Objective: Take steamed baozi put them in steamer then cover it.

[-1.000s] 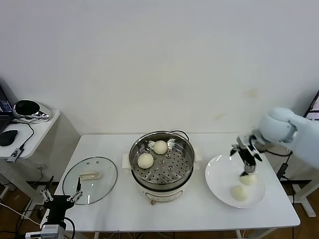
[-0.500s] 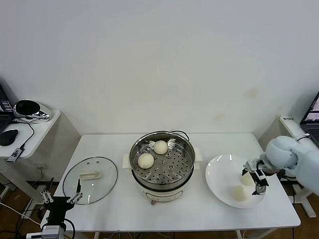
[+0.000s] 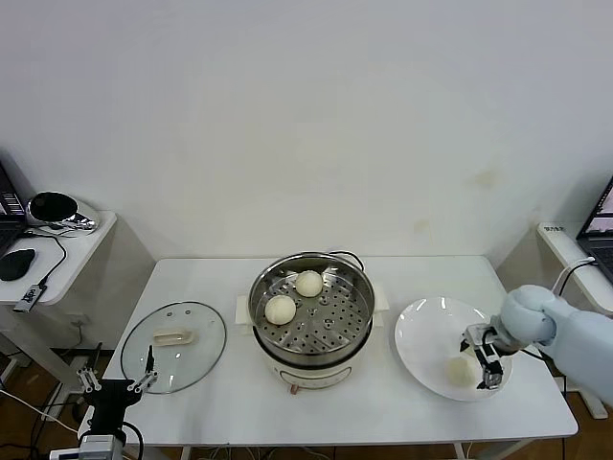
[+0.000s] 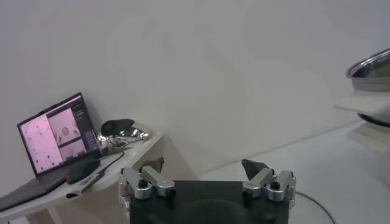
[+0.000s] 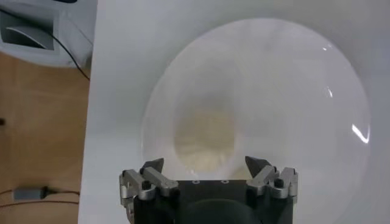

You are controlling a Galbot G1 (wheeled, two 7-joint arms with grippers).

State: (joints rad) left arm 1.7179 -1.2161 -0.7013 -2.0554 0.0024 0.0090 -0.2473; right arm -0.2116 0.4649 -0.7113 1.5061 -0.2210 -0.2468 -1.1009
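The steamer (image 3: 311, 337) stands mid-table with two baozi (image 3: 308, 283) (image 3: 280, 309) on its perforated tray. To its right, a white plate (image 3: 421, 331) carries another baozi (image 3: 460, 371). My right gripper (image 3: 485, 362) hangs low over the plate's right side, beside that bun, and is open. From the right wrist, a baozi (image 5: 204, 137) lies on the plate (image 5: 292, 91) just ahead of the open right gripper (image 5: 205, 162), and nothing is held. The cover (image 3: 196, 359) lies flat at the table's left. My left gripper (image 3: 117, 383) (image 4: 203, 164) waits open above the front left corner.
A side table (image 3: 81, 240) at far left carries a black mouse, a shiny object and cables, and a laptop (image 4: 58, 137) shows there from the left wrist. Another laptop (image 3: 603, 225) sits at the right edge. The table's front edge runs close beneath the plate.
My right gripper has moved from the plate's far side toward its near right side and lower, now covering where the farther plate bun showed. The left arm has not moved.
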